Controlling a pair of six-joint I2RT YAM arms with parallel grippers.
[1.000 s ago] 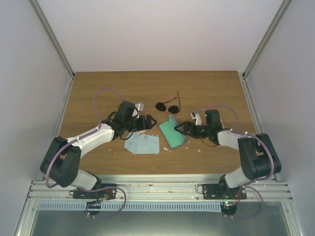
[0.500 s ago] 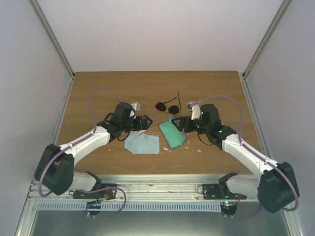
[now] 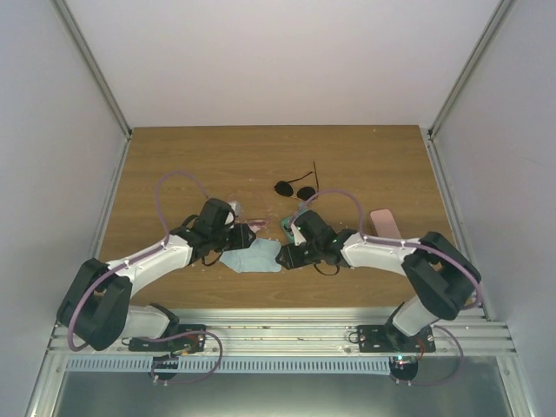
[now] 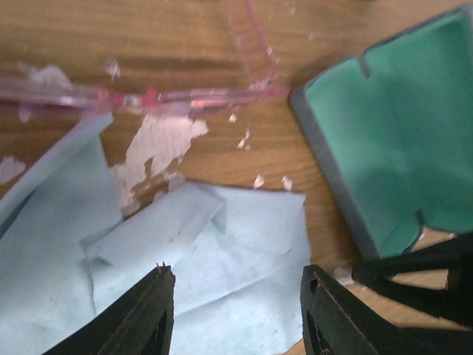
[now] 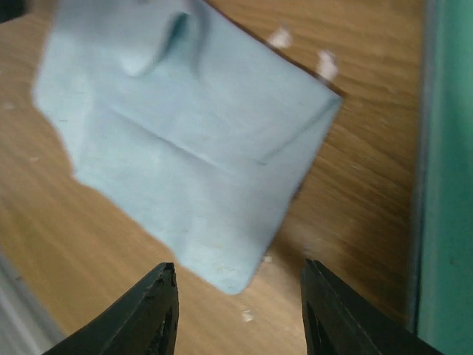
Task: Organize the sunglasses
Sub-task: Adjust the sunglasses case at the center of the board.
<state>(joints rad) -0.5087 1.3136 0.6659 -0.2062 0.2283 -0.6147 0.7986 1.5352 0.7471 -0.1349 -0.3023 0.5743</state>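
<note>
Left gripper (image 4: pixel 236 275): jaws partly apart, nothing clamped, poised low over the light blue cloth (image 4: pixel 199 244). Contact with the cloth cannot be told, and the finger roots are cut off by the frame edge. Right gripper (image 5: pixel 238 268): jaws likewise partly apart and empty, with the cloth's blurred corner just ahead. Pink sunglasses (image 4: pixel 148 97) lie just beyond the cloth; only a strip of frame shows. Green-lined case (image 4: pixel 392 140) lies open beside the cloth, mostly hidden under the right arm from above. Black sunglasses (image 3: pixel 295 187) lie farther back, apart. Pink case (image 3: pixel 382 222) lies to the right.
</note>
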